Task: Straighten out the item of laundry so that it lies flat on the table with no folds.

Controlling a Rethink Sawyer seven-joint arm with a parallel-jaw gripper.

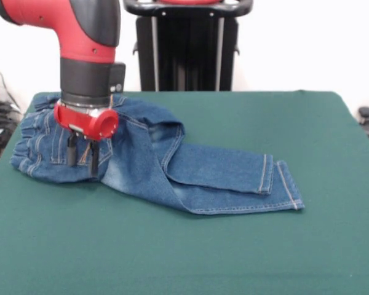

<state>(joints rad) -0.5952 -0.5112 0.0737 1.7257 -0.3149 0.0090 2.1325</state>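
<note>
Jeans (172,163) lie on the green table (234,252), left of frame centre, long axis running from the waistband at the left edge of the cloth out to the cuffs at centre-right. Legs are roughly stacked, one over the other, and the seat area is bunched with a raised fold near the middle top of the garment, so not flat yet. Gripper (82,153) sits at the left of the frame, right over the waistband/pocket end, two dark fingers pointing down, parted by a narrow gap, nothing visibly pinched between them; can't tell if the tips touch the denim or hover just above. Key relation: the jaws are at the waistband end, and the rest of the garment trails away toward the right. My read: the next move is a pinch here and a pull leftward or upward in frame, along the long axis, to draw out the bunch.
</note>
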